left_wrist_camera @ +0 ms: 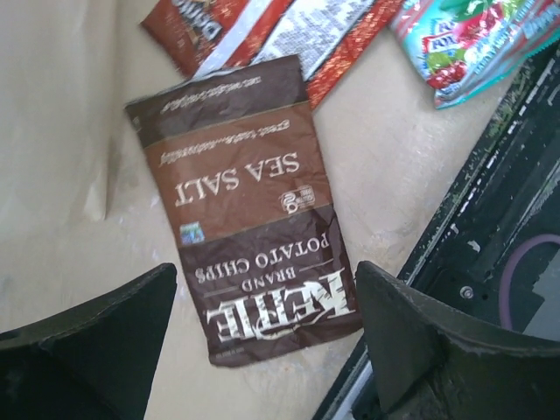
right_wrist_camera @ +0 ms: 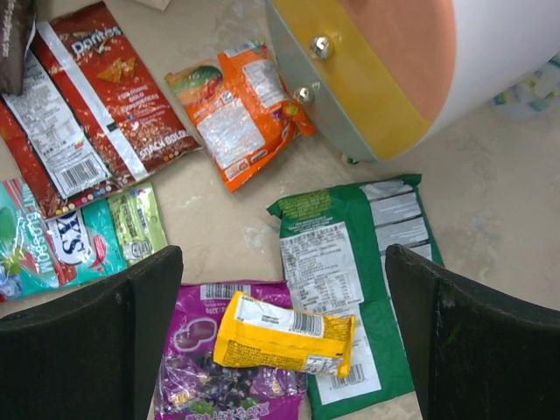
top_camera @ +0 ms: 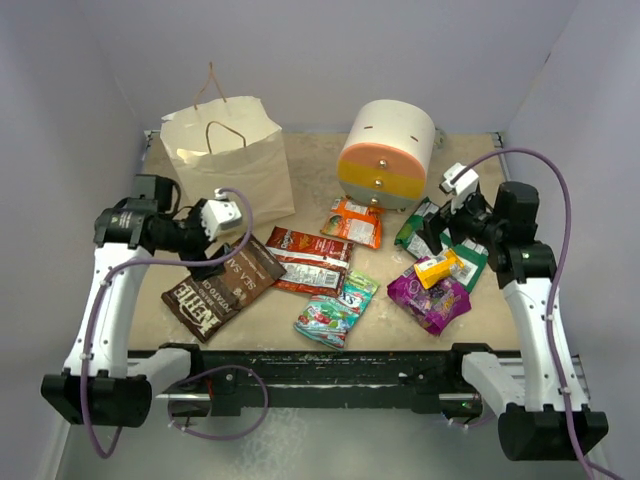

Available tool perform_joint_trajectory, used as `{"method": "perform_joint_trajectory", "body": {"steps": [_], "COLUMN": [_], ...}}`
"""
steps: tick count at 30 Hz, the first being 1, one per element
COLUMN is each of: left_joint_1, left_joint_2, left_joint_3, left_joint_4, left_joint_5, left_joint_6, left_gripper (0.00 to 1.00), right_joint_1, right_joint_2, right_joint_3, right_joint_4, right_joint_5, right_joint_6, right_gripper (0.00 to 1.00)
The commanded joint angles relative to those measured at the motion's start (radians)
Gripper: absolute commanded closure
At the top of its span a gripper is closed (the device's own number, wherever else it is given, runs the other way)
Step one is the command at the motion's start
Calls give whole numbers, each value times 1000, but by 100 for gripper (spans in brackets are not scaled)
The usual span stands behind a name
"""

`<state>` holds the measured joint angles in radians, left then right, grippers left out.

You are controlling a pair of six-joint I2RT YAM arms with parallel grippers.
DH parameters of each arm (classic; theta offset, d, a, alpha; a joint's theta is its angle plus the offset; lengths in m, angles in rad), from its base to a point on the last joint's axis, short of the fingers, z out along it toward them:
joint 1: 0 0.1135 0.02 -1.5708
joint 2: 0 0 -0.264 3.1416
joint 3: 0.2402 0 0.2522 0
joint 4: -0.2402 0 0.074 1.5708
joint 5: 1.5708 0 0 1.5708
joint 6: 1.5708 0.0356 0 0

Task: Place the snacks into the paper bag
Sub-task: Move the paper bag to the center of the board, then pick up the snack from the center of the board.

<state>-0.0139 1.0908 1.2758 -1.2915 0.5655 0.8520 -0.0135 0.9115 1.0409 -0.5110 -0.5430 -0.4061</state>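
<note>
Left gripper (left_wrist_camera: 267, 282) spread wide, empty, above brown chip bag (top_camera: 225, 288) lying just in front of paper bag (top_camera: 235, 160). Right gripper (right_wrist_camera: 284, 262) also spread, empty, over yellow box (right_wrist_camera: 284, 334), well right of paper bag.

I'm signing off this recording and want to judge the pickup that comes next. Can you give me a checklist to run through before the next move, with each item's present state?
1. Left tool open, holding nothing: ok.
2. Brown chip bag lying flat below the left tool: ok.
3. Right tool open, holding nothing: ok.
4. Yellow-orange box lying on its own: not ok; it rests across the purple packet and the green-white packet.
5. Paper bag standing upright: ok.
6. Paper bag mouth wide enough for a drop: cannot tell.
</note>
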Motion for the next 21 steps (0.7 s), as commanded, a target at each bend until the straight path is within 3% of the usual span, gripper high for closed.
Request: {"method": "perform_joint_trajectory", "body": {"steps": [1, 6, 10, 21], "left_joint_1": [-132, -317, -405, -469], "left_joint_2": [48, 140, 283, 686], "left_joint_3": [-26, -73, -39, 145], "left_joint_4": [81, 220, 235, 135], "left_joint_5": [12, -94, -133, -159], "left_joint_6": [74, 94, 206, 512], "left_gripper": [14, 13, 11, 14], "right_joint_1": [-3, -2, -2, -3], "right_joint_2": [53, 104, 102, 61], "right_joint_3": [-52, -112, -113, -159], "right_joint_4": [49, 105, 84, 134], "right_joint_5": [-38, -109, -102, -16], "right_joint_6": [-45, -49, -52, -28], "right_gripper": [0, 0, 0, 0]}}
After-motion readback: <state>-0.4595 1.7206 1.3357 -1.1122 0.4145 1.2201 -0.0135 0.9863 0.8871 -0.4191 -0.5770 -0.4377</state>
